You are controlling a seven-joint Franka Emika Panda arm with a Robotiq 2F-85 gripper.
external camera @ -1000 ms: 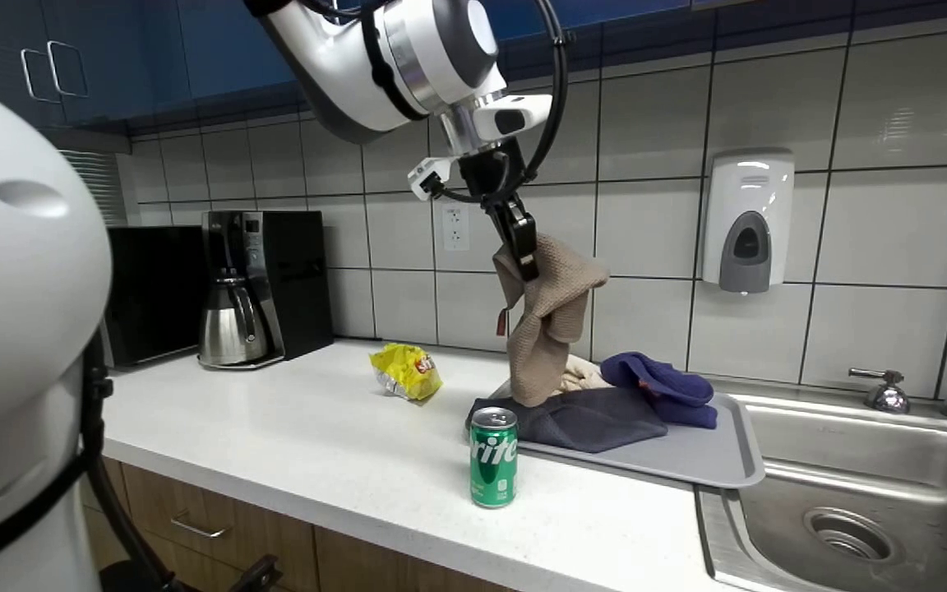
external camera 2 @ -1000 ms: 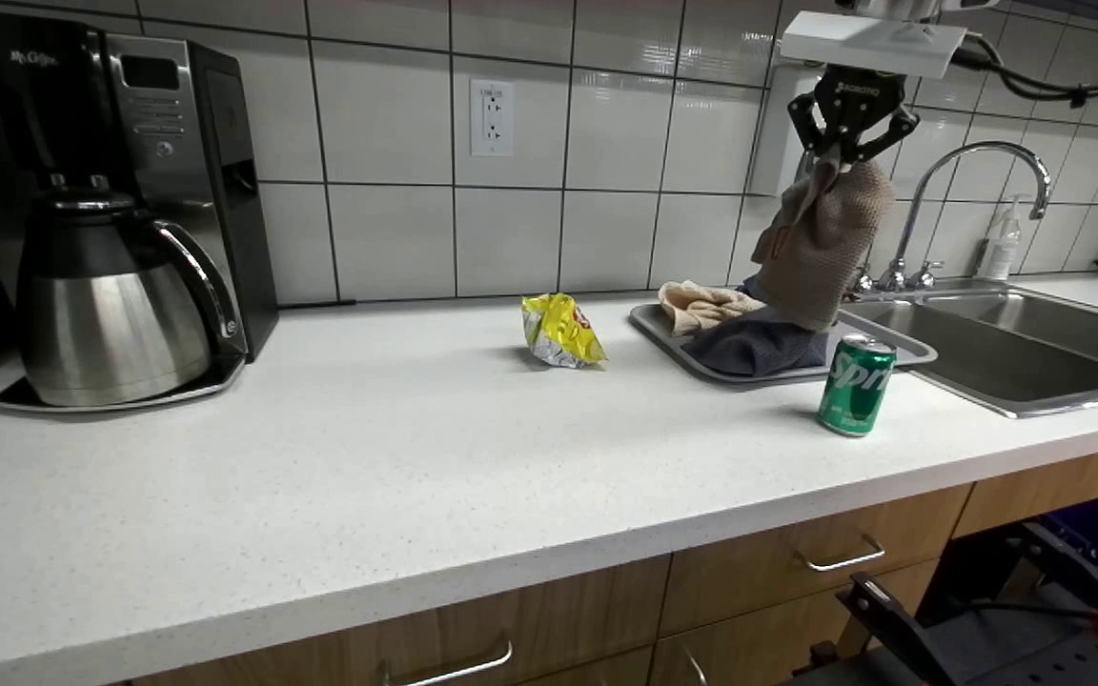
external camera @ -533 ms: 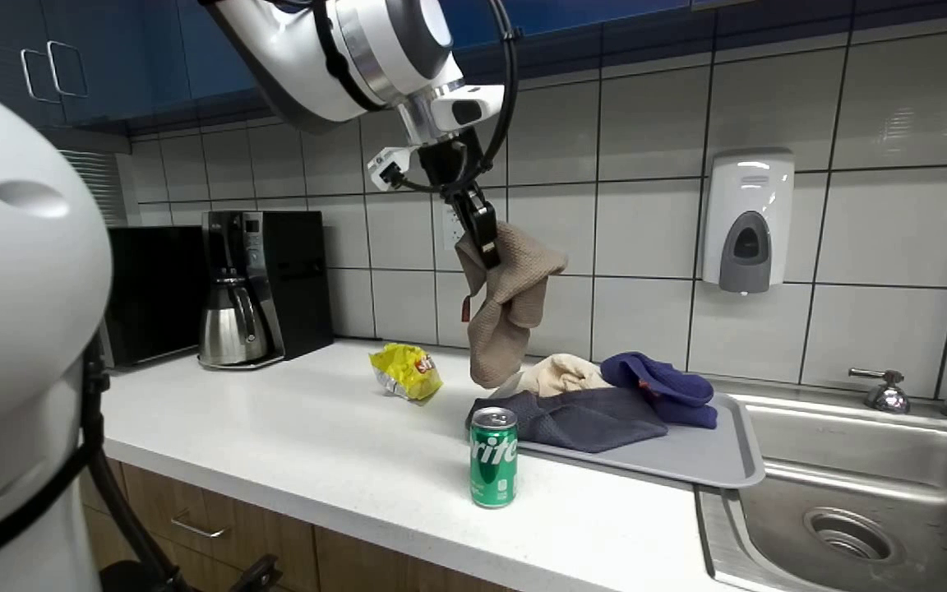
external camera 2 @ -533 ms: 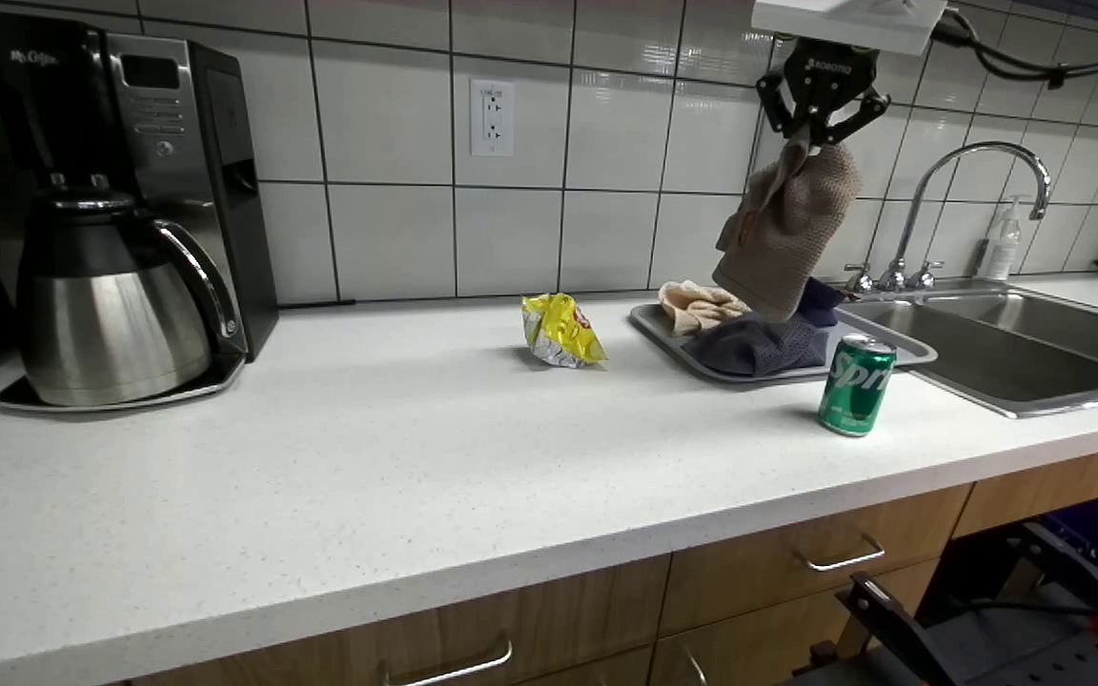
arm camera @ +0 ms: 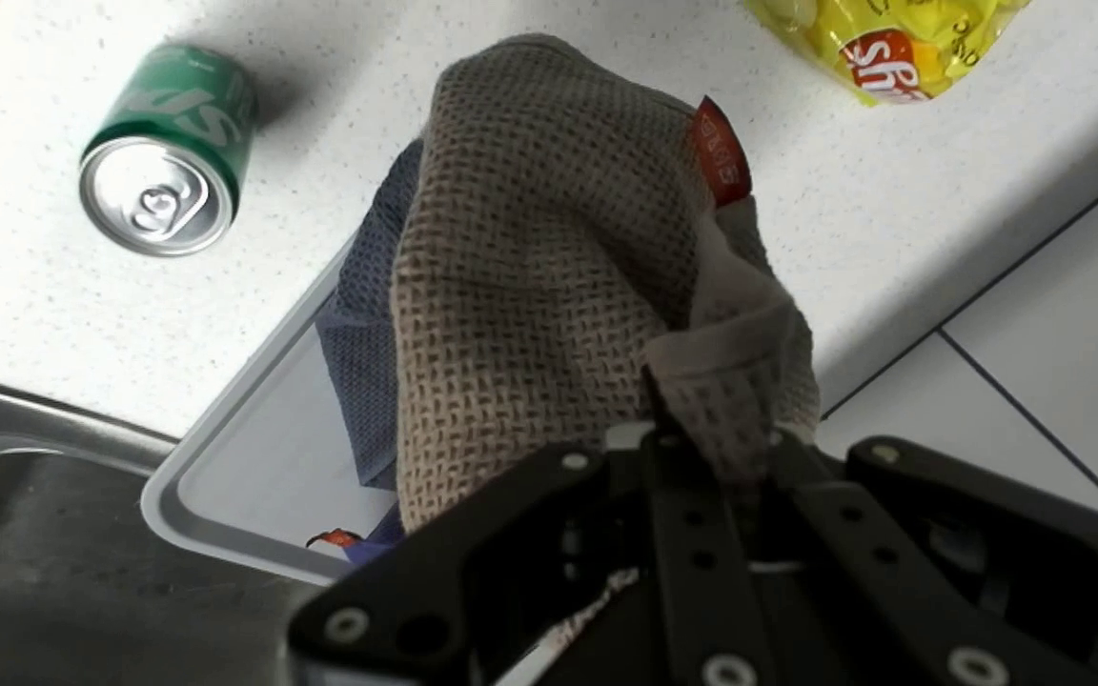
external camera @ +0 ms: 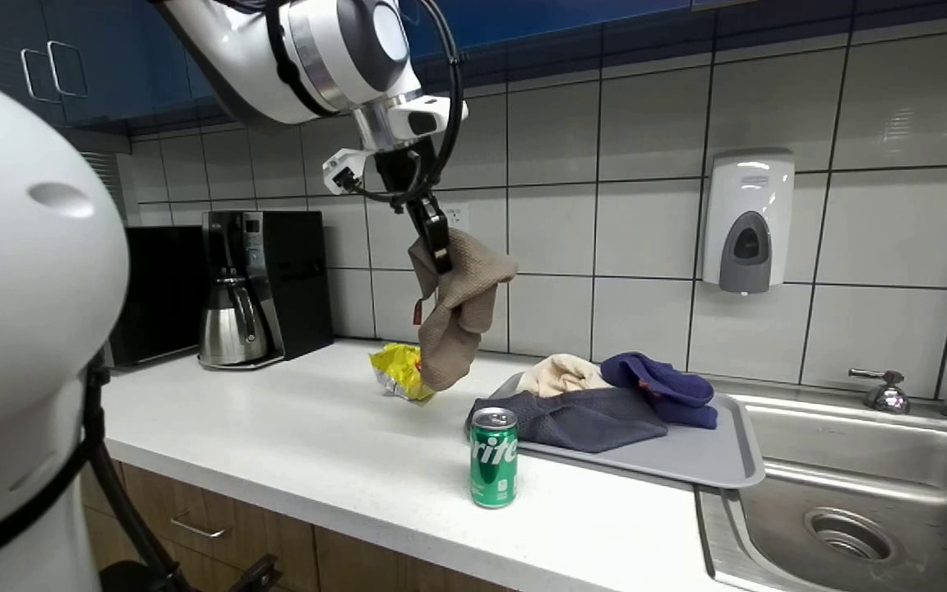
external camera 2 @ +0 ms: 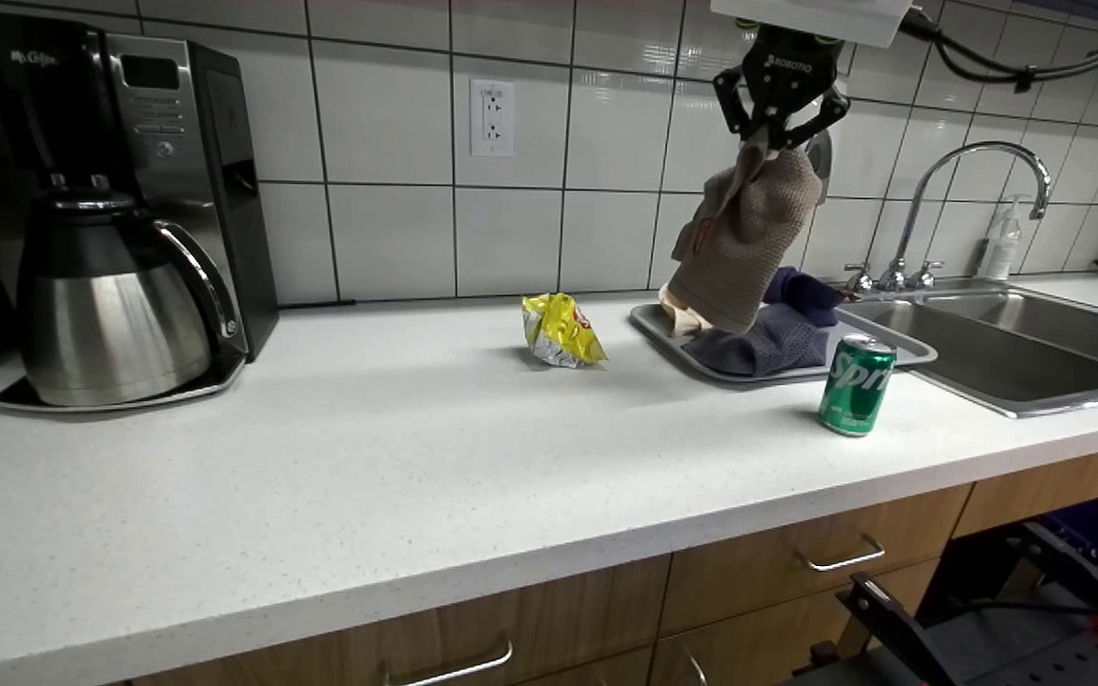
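A brown woven cloth (external camera: 467, 304) with a small red tag hangs from my gripper (external camera: 442, 261), which is shut on its upper edge. In the wrist view the bunched cloth (arm camera: 530, 276) fills the middle and is pinched between the fingertips. Its lower end floats above the counter, beside the grey tray (external camera: 720, 448). On that tray lie a dark grey-blue cloth (external camera: 584, 419), a cream cloth (external camera: 560, 374) and a purple cloth (external camera: 661, 386). A green Sprite can (external camera 2: 857, 386) stands upright in front of the tray. The crumpled yellow chip bag (external camera 2: 560, 331) sits left of the tray, partly behind the hanging cloth in an exterior view.
To the right of the tray is a steel sink (external camera: 724, 534) with a curved faucet (external camera 2: 978, 151). A coffee maker with a steel carafe (external camera 2: 115, 324) stands at the far left. The tiled wall with a soap dispenser (external camera: 749, 222) backs the counter; blue cabinets hang above.
My gripper has carried the brown cloth leftward in both exterior views, away from over the tray and closer to the chip bag. The cream cloth has come into fuller view in an exterior view.
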